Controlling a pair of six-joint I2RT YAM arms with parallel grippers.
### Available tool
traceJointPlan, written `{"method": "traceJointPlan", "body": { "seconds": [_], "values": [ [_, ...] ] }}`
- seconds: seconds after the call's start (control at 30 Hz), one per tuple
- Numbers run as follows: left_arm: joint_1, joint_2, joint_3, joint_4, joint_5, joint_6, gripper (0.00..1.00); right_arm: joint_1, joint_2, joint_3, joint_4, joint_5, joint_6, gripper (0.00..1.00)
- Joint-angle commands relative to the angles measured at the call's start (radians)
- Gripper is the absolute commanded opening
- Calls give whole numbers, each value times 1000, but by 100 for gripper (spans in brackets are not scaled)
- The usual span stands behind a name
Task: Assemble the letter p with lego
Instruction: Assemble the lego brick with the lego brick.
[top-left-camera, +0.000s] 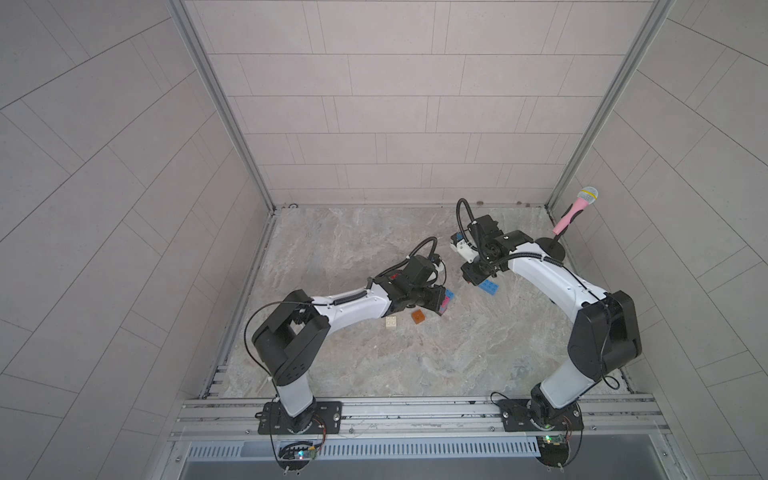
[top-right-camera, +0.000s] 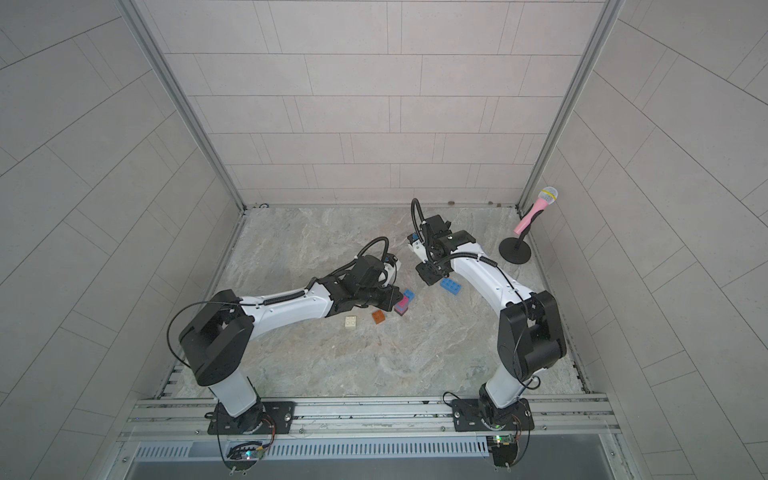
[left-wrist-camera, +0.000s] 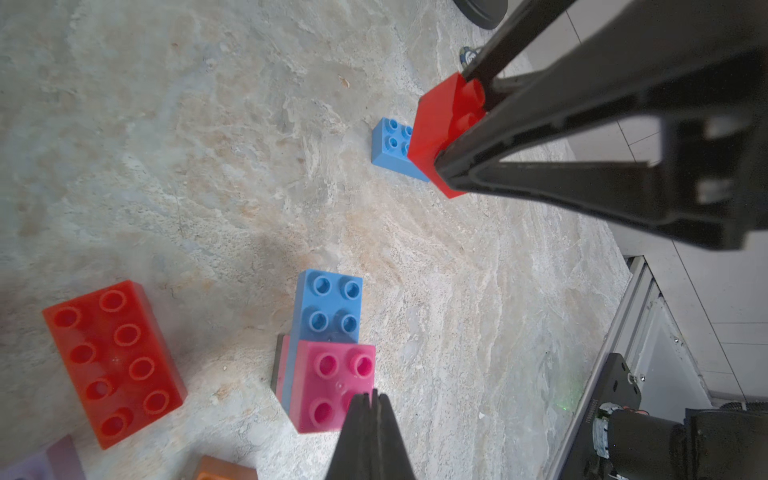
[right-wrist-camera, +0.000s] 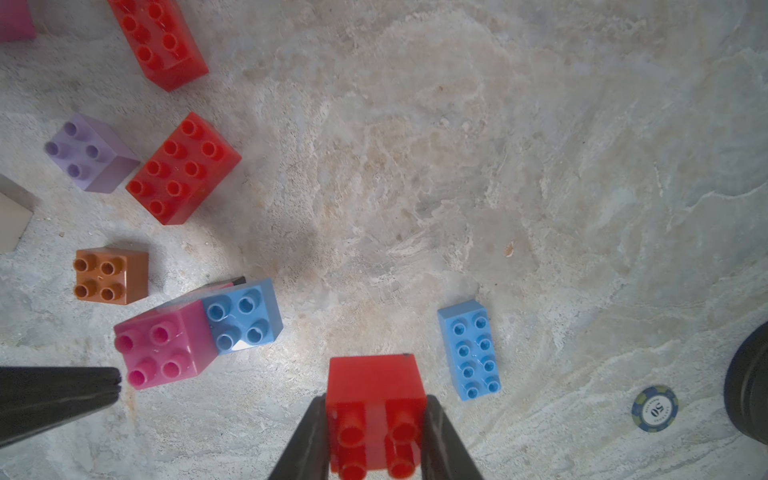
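Above the worktop (right-wrist-camera: 498, 166), your right hand (right-wrist-camera: 376, 401) grips a red brick (right-wrist-camera: 374, 378); the pink-blue stack (right-wrist-camera: 183, 336) lies leftward, beside your left hand (left-wrist-camera: 370, 401), which is closed and empty.

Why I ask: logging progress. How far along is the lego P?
Done: a pink brick and a small blue brick sit together on a lower layer. In hand: the right end effector grips a red square brick; the left end effector is shut, empty. Remaining: long red bricks, a lilac brick, a brown brick and a long blue brick lie loose.
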Motion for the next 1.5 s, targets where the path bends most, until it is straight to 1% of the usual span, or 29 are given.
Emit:
{"method": "traceJointPlan", "body": {
  "seconds": [0.0,0.47,0.67,1.1,1.47],
  "values": [
    [-4,21,31,9,-15,22,0,-2,15,-9,-10,-9,7,16],
    [-4,54,48,-28,-48,37,0,-2,31,-3,-20,-33,-1,16],
    [-5,58,40,-38,-49,37,0,15,50,9,-42,-38,5,16],
    [-5,39,-5,-44,-51,35,0,92,84,27,-84,1,112,13],
    [-5,31,-23,-44,-53,42,0,131,149,68,-87,4,146,12]
  ]
}}
